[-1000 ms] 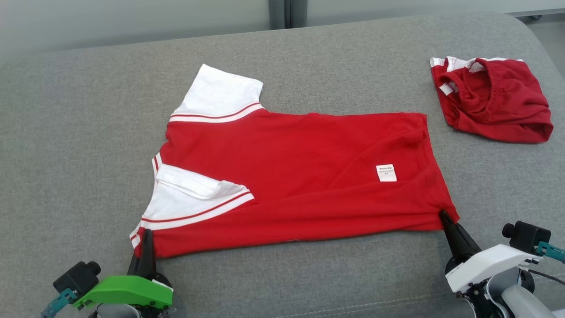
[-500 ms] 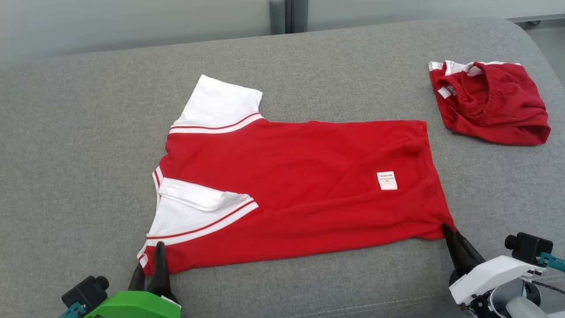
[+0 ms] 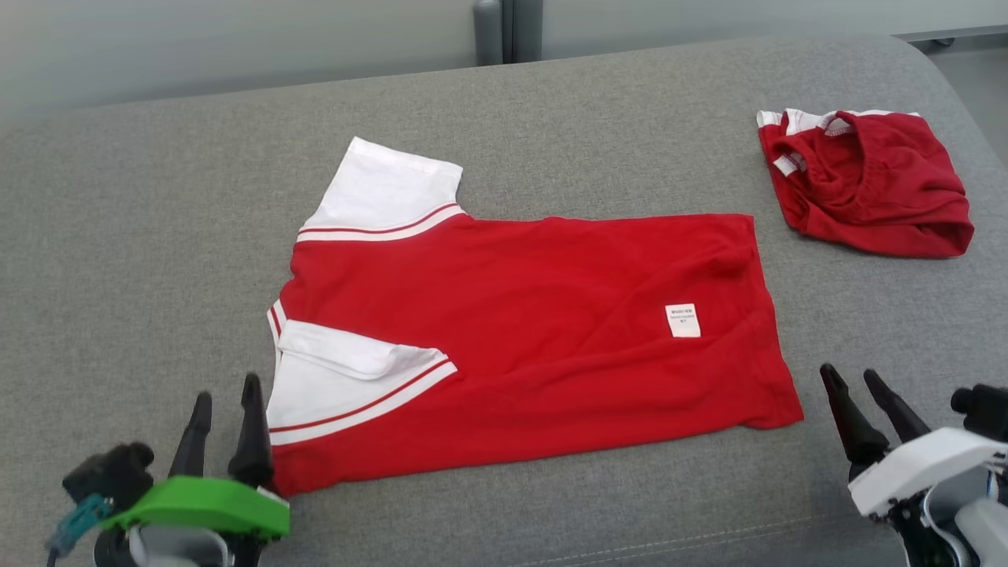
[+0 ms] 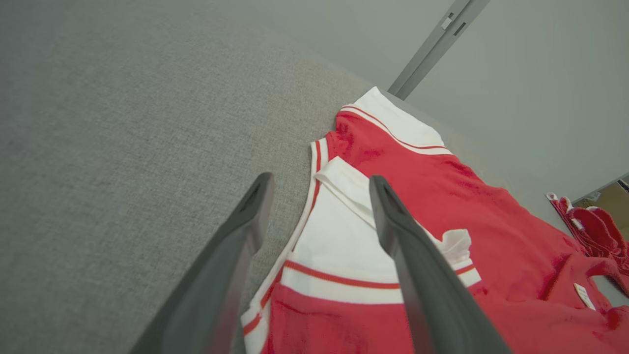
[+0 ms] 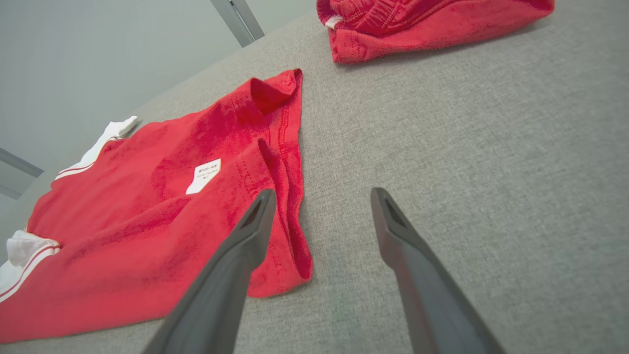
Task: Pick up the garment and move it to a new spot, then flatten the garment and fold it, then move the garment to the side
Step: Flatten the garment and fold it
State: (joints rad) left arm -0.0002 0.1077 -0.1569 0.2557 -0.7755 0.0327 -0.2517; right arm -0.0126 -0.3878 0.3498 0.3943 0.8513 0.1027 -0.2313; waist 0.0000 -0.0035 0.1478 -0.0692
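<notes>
A red garment (image 3: 535, 339) with white red-striped sleeves lies spread flat on the grey cushion (image 3: 118, 260), a small white label on its right part. The garment (image 4: 442, 236) and the garment (image 5: 147, 216) also appear in both wrist views. My left gripper (image 3: 227, 391) stands open just off the garment's near left corner, holding nothing. My right gripper (image 3: 850, 376) stands open a little to the right of the near right corner, also empty. In the wrist views the left gripper (image 4: 320, 181) and the right gripper (image 5: 322, 194) show parted fingers.
A second red garment (image 3: 862, 181) lies bunched at the far right of the cushion, also seen as the bunched garment (image 5: 422, 24). The cushion's rounded far edge runs beyond the garments. A grey wall with a vertical post (image 3: 496, 30) stands behind.
Both grippers have opened and let go of the garment's near corners, then drawn back slightly. The garment now rests flat. The head camera has shifted a little.
</notes>
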